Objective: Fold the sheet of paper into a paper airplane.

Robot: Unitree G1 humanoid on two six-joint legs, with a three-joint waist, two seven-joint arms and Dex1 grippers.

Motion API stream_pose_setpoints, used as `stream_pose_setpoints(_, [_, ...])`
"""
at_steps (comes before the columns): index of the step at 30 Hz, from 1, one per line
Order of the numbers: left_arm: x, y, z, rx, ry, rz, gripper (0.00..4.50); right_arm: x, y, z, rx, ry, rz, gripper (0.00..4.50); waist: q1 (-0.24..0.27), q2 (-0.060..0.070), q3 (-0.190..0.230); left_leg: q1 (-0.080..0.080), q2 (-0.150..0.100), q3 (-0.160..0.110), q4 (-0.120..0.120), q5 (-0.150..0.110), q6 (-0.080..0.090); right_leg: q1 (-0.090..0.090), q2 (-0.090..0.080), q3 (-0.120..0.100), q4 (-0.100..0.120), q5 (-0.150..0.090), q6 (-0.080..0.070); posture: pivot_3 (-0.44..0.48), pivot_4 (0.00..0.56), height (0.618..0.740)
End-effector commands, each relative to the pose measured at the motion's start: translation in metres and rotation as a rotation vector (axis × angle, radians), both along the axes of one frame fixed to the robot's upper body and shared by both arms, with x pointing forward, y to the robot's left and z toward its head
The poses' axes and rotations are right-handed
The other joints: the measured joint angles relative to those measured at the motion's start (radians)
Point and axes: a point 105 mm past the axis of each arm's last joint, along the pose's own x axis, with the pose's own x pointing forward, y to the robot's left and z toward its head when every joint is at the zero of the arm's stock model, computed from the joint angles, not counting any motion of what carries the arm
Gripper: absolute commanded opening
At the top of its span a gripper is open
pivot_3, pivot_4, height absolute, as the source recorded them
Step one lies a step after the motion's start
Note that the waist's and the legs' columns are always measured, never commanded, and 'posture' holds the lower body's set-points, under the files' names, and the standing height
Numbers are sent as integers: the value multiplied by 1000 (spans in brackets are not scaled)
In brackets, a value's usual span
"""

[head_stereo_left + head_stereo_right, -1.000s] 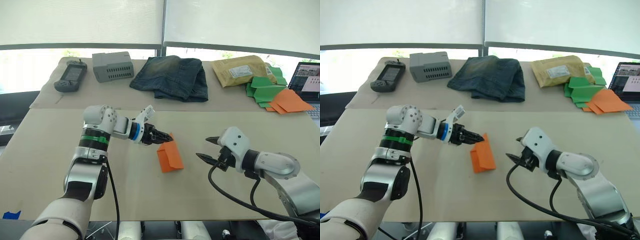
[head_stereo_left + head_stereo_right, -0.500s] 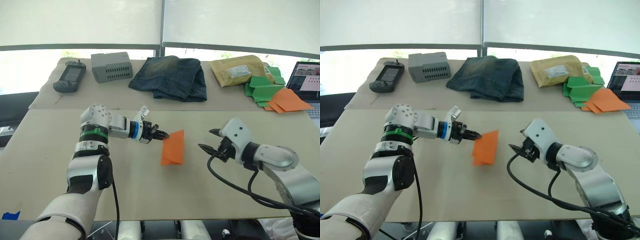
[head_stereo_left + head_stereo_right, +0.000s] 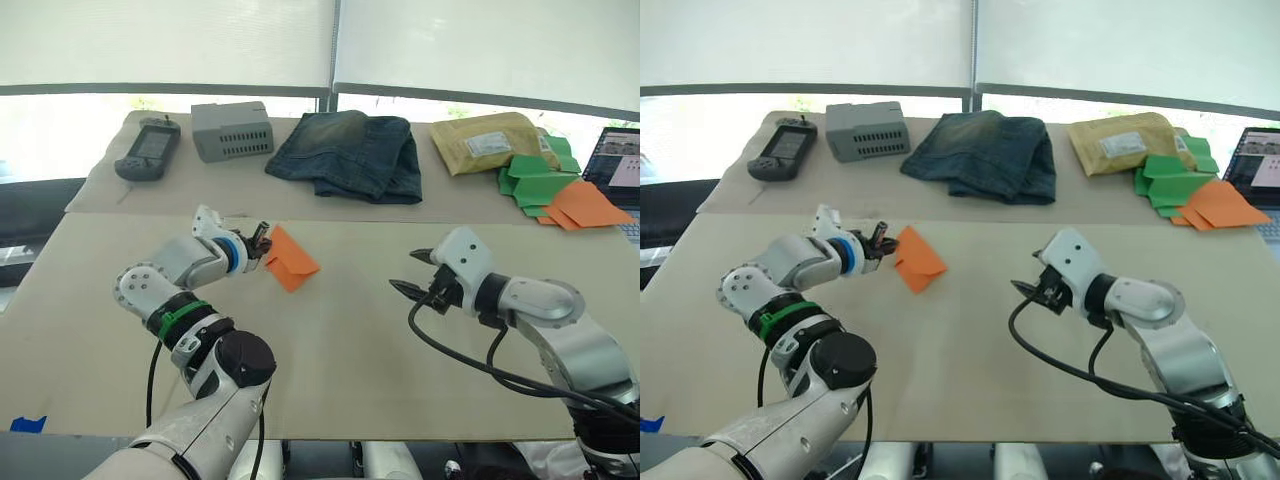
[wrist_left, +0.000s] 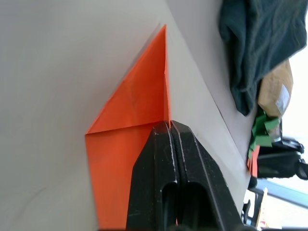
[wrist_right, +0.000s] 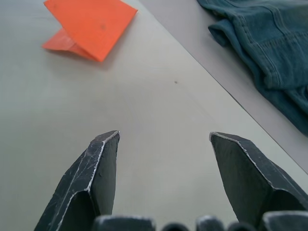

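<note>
while the left gripper (image 3: 262,238) pinches the half-folded sheet of paper (image 3: 288,259) by its corner, mid-fold; right gripper (image 3: 412,274) spread, idle; next, lay it flat and crease

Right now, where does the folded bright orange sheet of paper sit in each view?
Left eye: folded bright orange sheet of paper, left of centre.
Right eye: same.
Left wrist: centre, pinched.
Right wrist: upper left.
Shared landmark: dark blue folded denim jeans.
</note>
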Motion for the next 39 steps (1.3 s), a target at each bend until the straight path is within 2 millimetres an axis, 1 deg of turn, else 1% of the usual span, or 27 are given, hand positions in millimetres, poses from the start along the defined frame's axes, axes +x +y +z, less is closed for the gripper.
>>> stream_pose_setpoints(1, [-19, -113, 1, -188, 12, -282, 824, 1, 3, 11, 0, -56, 15, 3315, 5, -1, 0, 0, -1, -1, 0, 0, 0, 0, -1, 0, 0, 0, 1, 0, 150, 722])
stream_pose_setpoints(4, [-19, -112, 3, -188, 2, -304, 1915, 1, 5, 11, 2, -58, 18, 3315, 5, -1, 1, 0, -3, -1, 1, 1, 0, 1, -4, 0, -1, 1, 3, 0, 150, 722])
stream_pose_setpoints(6, [-20, -111, 5, -186, -7, -320, 2520, 1, 6, 11, 6, -58, 24, 3315, 4, -1, 1, 0, -4, -1, 1, 1, 0, 2, -4, 0, -2, 2, 3, 0, 150, 722])
stream_pose_setpoints(7, [-19, -109, 8, -186, -22, -330, 2967, 1, 8, 12, 10, -57, 29, 3315, 4, -1, 1, 0, -4, -1, 1, 1, 0, 1, -4, 0, -2, 2, 3, 0, 150, 722])
stream_pose_setpoints(8, [-18, -103, 12, -179, -47, -337, 3298, 0, 12, 11, 21, -53, 41, 3315, 3, -1, 1, 0, -4, -1, 1, 1, 0, 1, -4, 0, -2, 2, 3, 0, 150, 722])
stream_pose_setpoints(10, [-15, -81, 20, -146, -113, -347, 3863, -5, 27, 8, 65, -25, 85, 3315, 3, -1, 1, 0, -3, -2, 1, 2, 0, 1, -3, -1, -1, 2, 3, 0, 150, 722])
stream_pose_setpoints(11, [-15, -72, 22, -128, -135, -353, 4008, -7, 33, 6, 82, -12, 102, 3315, 2, -1, 1, 0, -3, -3, 1, 2, -1, 1, -3, -1, -1, 2, 3, 0, 150, 722])
stream_pose_setpoints(12, [-15, -58, 24, -102, -158, -359, 4393, -8, 42, 3, 97, 0, 120, 3315, 0, -1, 1, 0, -4, -3, 0, 2, -1, 1, -3, -1, 0, 2, 3, 0, 150, 722])
stream_pose_setpoints(13, [-16, -45, 27, -74, -183, -369, 4393, -9, 51, 1, 121, 12, 138, 3315, -5, -1, 0, 1, -3, -3, 0, 2, -1, 2, -3, 0, 0, 2, 3, 0, 150, 722])
stream_pose_setpoints(15, [-20, -26, 30, -44, -211, -391, 4393, -10, 63, -3, 151, 29, 160, 3315, -26, -1, 1, 2, -3, -3, -1, 2, -1, 1, -2, 0, 2, 2, 3, 0, 150, 722])
stream_pose_setpoints(16, [-22, -21, 32, -40, -217, -398, 4393, -10, 67, -4, 158, 34, 165, 3315, -34, -1, 1, 2, -3, -3, -1, 3, -3, 0, -2, 0, 3, 2, 2, 0, 150, 722])
stream_pose_setpoints(17, [-27, -10, 33, -8, -225, -416, 4393, -8, 74, -6, 172, 46, 167, 3315, -38, -1, 1, 2, -2, -4, -1, 4, -4, -3, -1, 0, 5, 2, 0, 0, 150, 722])
stream_pose_setpoints(20, [-42, 20, 37, 78, -246, -471, 4393, -1, 90, -12, 207, 77, 167, 3315, -44, -1, 1, 2, -2, -8, -1, 7, -7, -2, 1, -1, 6, 4, -3, 0, 150, 722])
stream_pose_setpoints(22, [-53, 33, 44, 133, -277, -512, 4393, 8, 98, -13, 254, 90, 148, 3315, -45, -1, 1, 4, -2, -9, -2, 9, -6, 0, 1, -2, 6, 5, -5, 0, 150, 722])
stream_pose_setpoints(24, [-61, 40, 48, 165, -287, -546, 4393, 14, 104, -13, 285, 99, 132, 3315, -40, -1, 1, 5, -2, -9, -2, 11, -7, 2, 1, -4, 4, 5, -5, 0, 150, 722])
stream_pose_setpoints(26, [-66, 50, 55, 278, -333, -536, 4393, 22, 114, -11, 348, 114, 125, 3315, -33, -1, 1, 5, -2, -9, -3, 14, -5, 2, -1, -5, 3, 5, -6, 0, 150, 722])
stream_pose_setpoints(28, [-71, 71, 57, 532, -387, -478, 4393, 32, 129, -11, 419, 141, 104, 3315, -34, -2, 2, 4, -2, -9, -3, 15, -5, 2, -1, -5, 2, 6, -6, 0, 150, 722])
stream_pose_setpoints(29, [-76, 74, 54, 607, -404, -508, 4393, 36, 133, -12, 431, 149, 95, 3315, -39, -2, 2, 4, -2, -7, -3, 16, -6, 1, 0, -5, 1, 7, -8, 0, 150, 722])
stream_pose_setpoints(31, [-88, 78, 44, 639, -401, -587, 4393, 42, 141, -15, 455, 160, 85, 3315, -45, -2, 2, 4, -2, -6, -6, 16, -7, 0, 0, -5, 1, 4, -14, 0, 150, 722])
stream_pose_setpoints(34, [-94, 87, 30, 765, -419, -641, 4393, 50, 148, -19, 483, 178, 65, 3315, -42, -1, 3, 5, -1, -2, -12, 17, -8, -1, 0, -6, 1, 2, -17, 0, 150, 722])
stream_pose_setpoints(36, [-98, 83, 27, 784, -482, -690, 4393, 56, 152, -21, 493, 181, 56, 3315, -42, -1, 3, 4, 2, 0, -14, 17, -8, -3, 0, -8, 1, 1, -19, 0, 150, 722])
stream_pose_setpoints(38, [-103, 76, 22, 785, -521, -733, 4393, 65, 155, -19, 526, 174, 39, 3315, -44, -1, 3, 1, 6, 1, -14, 17, -8, -5, 1, -9, 0, 0, -19, 0, 150, 722])
stream_pose_setpoints(39, [-104, 74, 20, 783, -528, -745, 4483, 67, 157, -17, 563, 184, 41, 3070, -45, -1, 3, 0, 7, 1, -14, 17, -8, -6, 2, -9, 0, 1, -18, 0, 150, 722])
